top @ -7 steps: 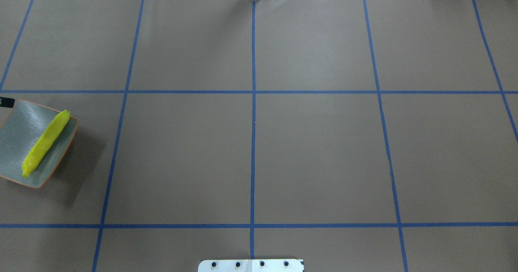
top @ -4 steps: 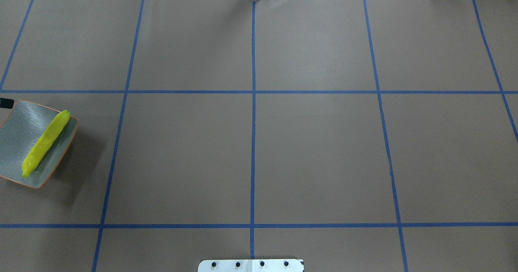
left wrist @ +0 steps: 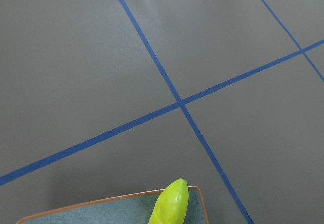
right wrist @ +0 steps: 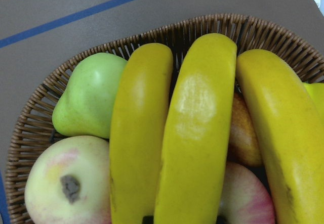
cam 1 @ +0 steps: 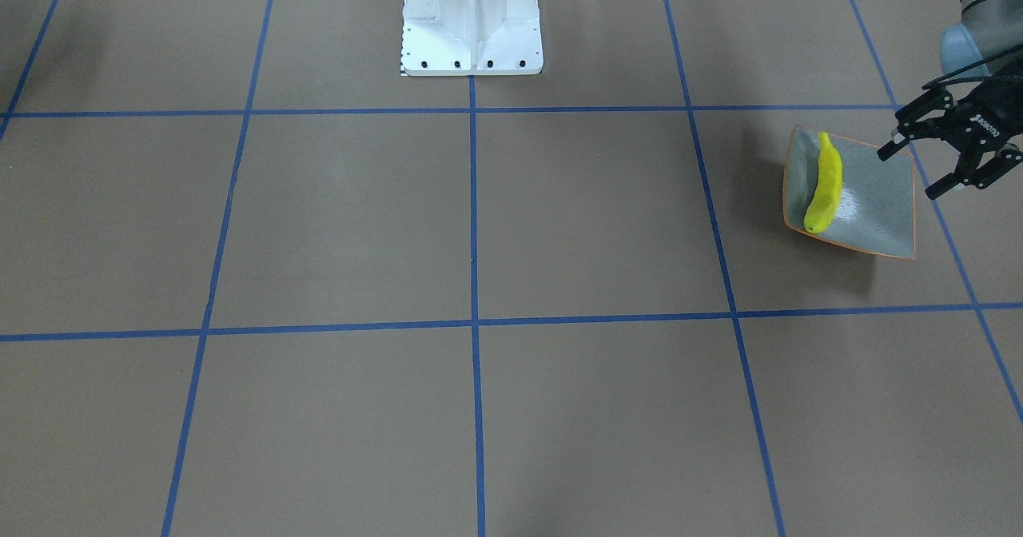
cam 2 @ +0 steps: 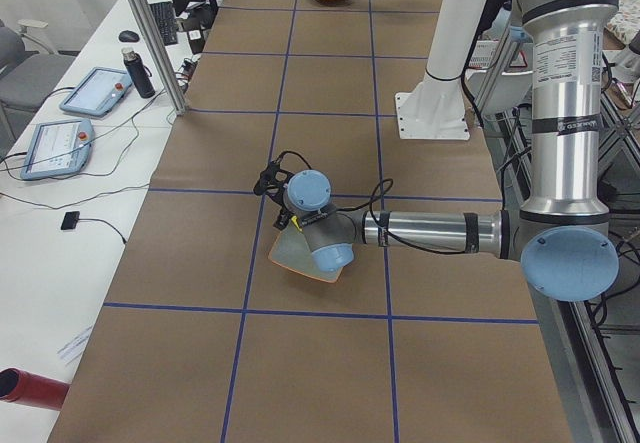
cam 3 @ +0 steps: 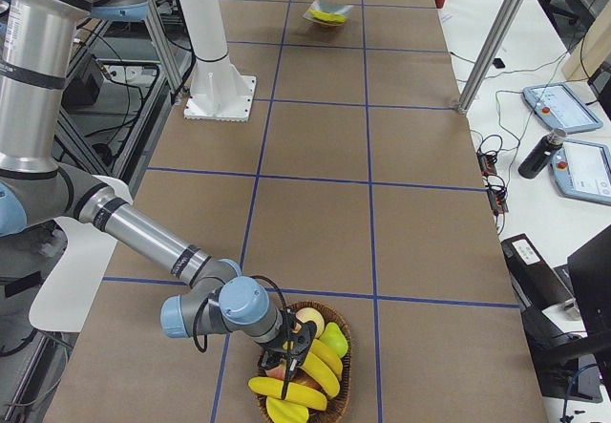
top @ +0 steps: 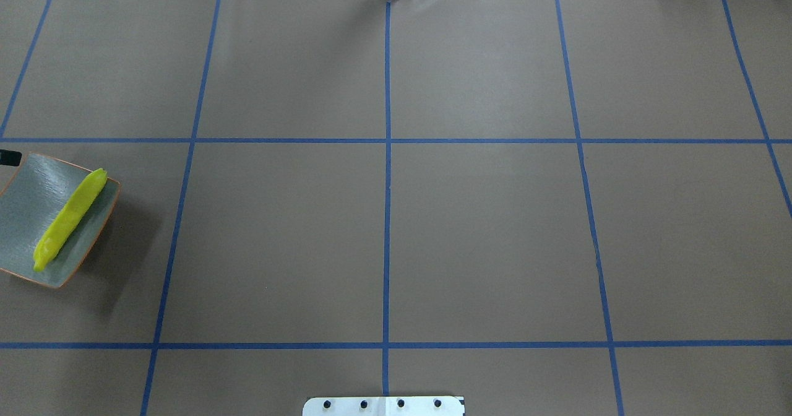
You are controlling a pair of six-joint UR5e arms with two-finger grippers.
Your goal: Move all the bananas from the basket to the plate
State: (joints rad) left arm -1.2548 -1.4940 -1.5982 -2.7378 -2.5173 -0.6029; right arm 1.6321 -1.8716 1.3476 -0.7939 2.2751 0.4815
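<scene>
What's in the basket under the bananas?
Three bananas lie on top in the basket. Beside and under them are a green pear, a pale apple, a red-blushed apple and an orange-brown fruit, mostly covered. The basket's bottom is hidden.

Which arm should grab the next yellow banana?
Right. The right gripper hangs over the yellow plastic bananas in the woven wicker basket; the left gripper is away by the grey-green square plate.

I'm seeing a greenish-yellow banana (cam 1: 824, 185) against the grey-green, orange-rimmed plate (cam 1: 875, 201) at frame right. Deeper golden bananas (right wrist: 197, 133) are showing over a brown woven basket (right wrist: 35, 128) and a green pear (right wrist: 88, 100). Blue lines (top: 387, 218) are gridding the brown table (top: 482, 230).
</scene>
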